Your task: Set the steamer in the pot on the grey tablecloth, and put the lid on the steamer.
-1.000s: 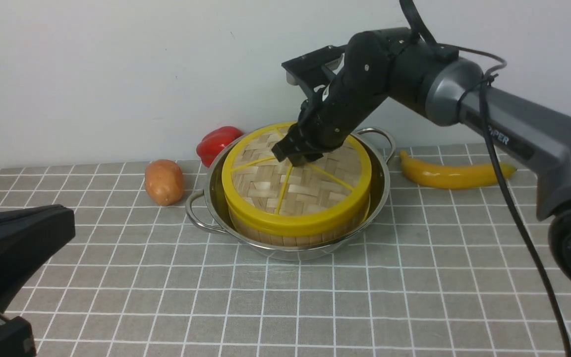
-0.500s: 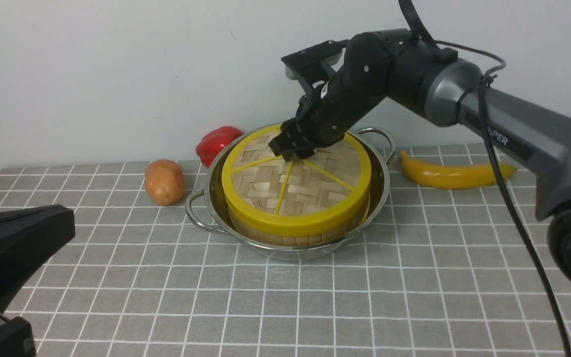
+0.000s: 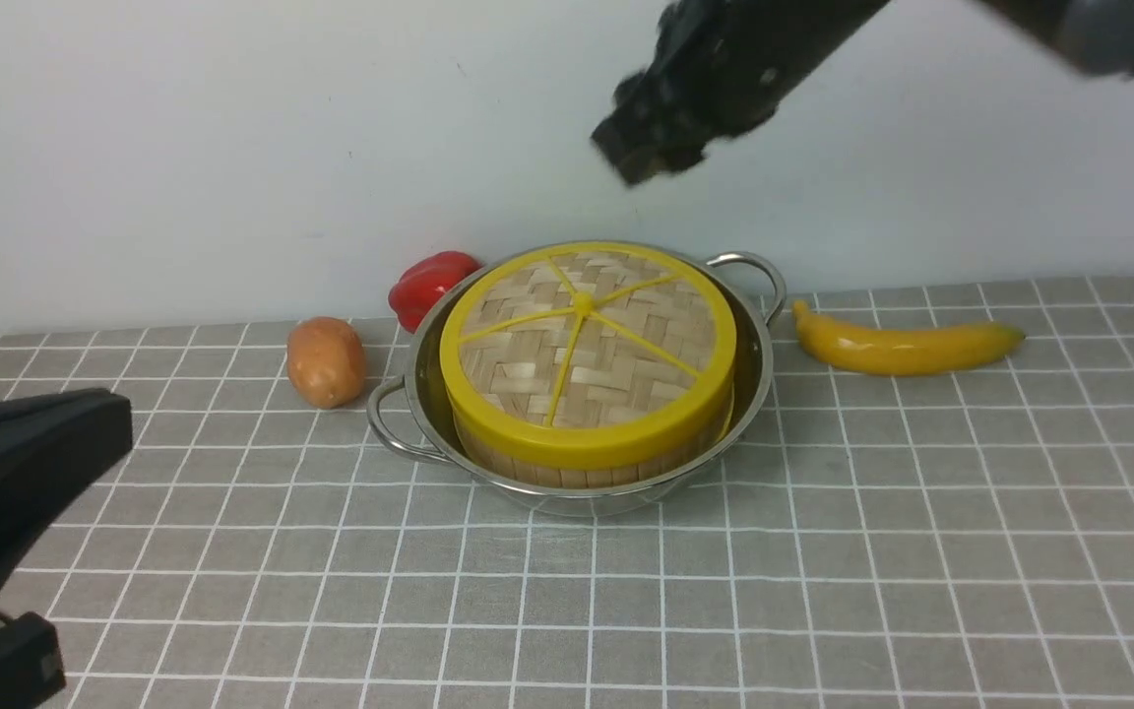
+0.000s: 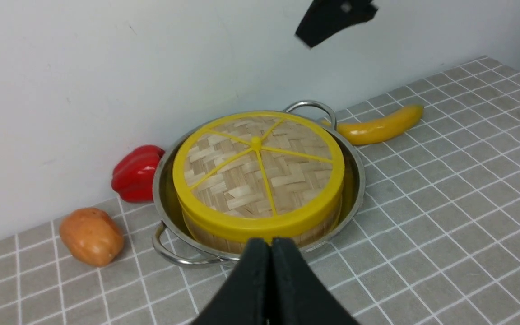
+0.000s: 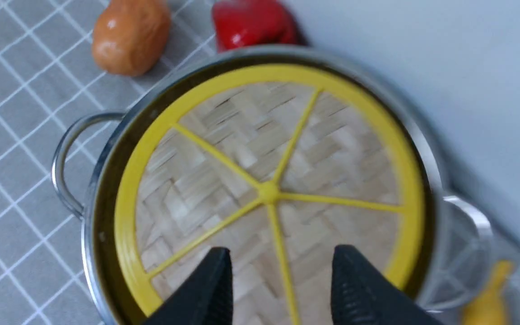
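The pot (image 3: 587,492) sits on the grey tablecloth (image 3: 823,591), and everything else is placed from it. The steamer (image 3: 577,471) stands inside the pot, its wooden wall showing just under the lid (image 3: 592,354), which lies flat on the steamer's top with its yellow rim matching all round.

The right gripper (image 5: 278,289) hangs well above the pot, fingers spread and holding nothing. The left gripper (image 4: 269,275) is high above the table, well to the left of the pot, fingers pressed together, also holding nothing.

Woven bamboo like this is probably light and fairly stiff, though the thin strips could crack under a hard squeeze (the smooth yellow rim looks slippery). The small centre knob (image 5: 269,192) is the obvious hold for the lid; the steamer would likely be taken by its wall.

Beyond the pot's left handle lie a potato (image 3: 327,360) and a red bell pepper (image 3: 429,284); beyond its right handle, a banana (image 3: 907,345).
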You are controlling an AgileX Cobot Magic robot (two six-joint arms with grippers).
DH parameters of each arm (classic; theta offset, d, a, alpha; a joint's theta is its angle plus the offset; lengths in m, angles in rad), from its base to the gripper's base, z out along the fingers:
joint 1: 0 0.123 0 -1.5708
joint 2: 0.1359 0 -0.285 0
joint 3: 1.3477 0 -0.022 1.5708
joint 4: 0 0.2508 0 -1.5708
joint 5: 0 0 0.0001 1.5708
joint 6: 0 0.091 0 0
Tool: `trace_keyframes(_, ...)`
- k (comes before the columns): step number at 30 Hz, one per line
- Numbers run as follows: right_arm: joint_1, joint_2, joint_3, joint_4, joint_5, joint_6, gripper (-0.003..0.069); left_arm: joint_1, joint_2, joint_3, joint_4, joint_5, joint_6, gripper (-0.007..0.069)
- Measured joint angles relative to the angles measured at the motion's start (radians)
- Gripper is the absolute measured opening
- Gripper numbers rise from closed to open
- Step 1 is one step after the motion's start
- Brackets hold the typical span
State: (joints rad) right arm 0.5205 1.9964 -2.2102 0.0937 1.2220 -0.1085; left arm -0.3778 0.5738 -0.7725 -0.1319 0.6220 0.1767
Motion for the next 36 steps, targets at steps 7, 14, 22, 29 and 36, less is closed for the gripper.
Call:
trace_keyframes(7,0.0,-0.258,0.041,-0.056,0.0,-0.004,0.0047,0.0,0.0,0.0,0.146,-0.05,0.0,-0.0008)
trace_keyframes(14,0.0,-0.716,0.506,-0.068,-0.06,-0.005,-0.0013,0.0,0.0,0.0,0.234,-0.052,-0.008,-0.0008)
trace_keyframes(22,0.0,-1.03,1.286,-0.07,-0.745,0.025,-0.0013,0.0,0.0,0.0,0.238,-0.049,-0.019,-0.0008)
trace_keyframes(29,0.0,-1.054,1.482,-0.07,-0.893,0.074,-0.0007,0.0,0.0,0.0,0.241,-0.043,-0.019,0.0011)
trace_keyframes(36,0.0,-1.055,1.483,-0.07,-0.901,0.082,0.0004,0.0,0.0,0.0,0.241,-0.043,-0.019,0.0022)
